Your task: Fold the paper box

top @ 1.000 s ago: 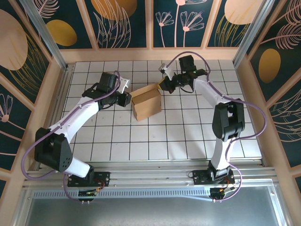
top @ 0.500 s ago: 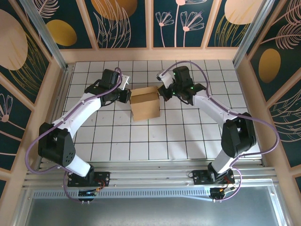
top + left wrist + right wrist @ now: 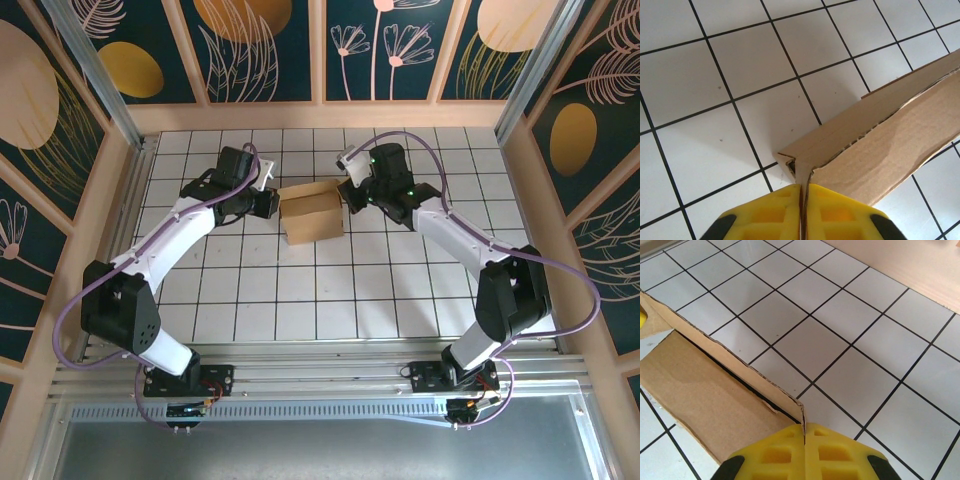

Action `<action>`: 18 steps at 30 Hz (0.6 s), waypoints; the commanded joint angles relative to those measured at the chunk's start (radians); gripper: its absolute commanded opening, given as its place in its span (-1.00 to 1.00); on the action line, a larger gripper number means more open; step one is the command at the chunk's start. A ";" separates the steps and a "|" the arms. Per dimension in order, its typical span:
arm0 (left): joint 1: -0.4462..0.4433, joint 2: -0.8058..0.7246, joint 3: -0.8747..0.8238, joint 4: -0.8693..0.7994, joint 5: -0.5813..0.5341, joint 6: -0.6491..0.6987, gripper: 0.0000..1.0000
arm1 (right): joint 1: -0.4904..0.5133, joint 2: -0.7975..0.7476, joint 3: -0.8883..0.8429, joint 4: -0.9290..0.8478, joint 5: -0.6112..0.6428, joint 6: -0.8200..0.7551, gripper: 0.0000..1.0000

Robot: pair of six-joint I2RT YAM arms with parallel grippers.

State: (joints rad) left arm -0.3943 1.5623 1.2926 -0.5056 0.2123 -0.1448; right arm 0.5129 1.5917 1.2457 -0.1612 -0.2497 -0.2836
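The paper box [image 3: 312, 214] is a brown cardboard shape standing on the white tiled table [image 3: 300, 300], between my two arms. My left gripper [image 3: 272, 203] is at its left side, and in the left wrist view the yellow fingers [image 3: 775, 210] are shut on a thin cardboard edge at the box's corner [image 3: 880, 140]. My right gripper [image 3: 347, 194] is at the box's right side. Seen from the right wrist, its gripper [image 3: 804, 426] is shut on the corner of a cardboard wall of the box [image 3: 705, 390].
Wooden side walls [image 3: 115, 200] and a patterned back wall [image 3: 320, 50] close in the table. A metal rail [image 3: 320, 365] runs along the near edge by the arm bases. Bare tiles lie in front of the box.
The right gripper has turned but stayed in about the same place by the box's right side. The left gripper has shifted toward the far side. The box now looks squarer and lower.
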 commanded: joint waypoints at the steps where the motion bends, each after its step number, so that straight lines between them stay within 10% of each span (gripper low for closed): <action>1: 0.004 0.005 0.034 -0.001 0.005 -0.033 -0.86 | 0.010 -0.039 -0.021 0.050 0.042 0.071 -1.00; 18: -0.043 0.069 0.042 0.106 -0.105 -0.269 -0.99 | 0.049 0.013 -0.075 0.121 0.176 0.487 -1.00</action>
State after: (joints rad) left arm -0.4313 1.6123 1.3064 -0.4221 0.1360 -0.3546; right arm 0.5343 1.5970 1.2057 -0.0856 -0.1345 0.1154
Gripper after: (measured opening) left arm 0.046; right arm 0.054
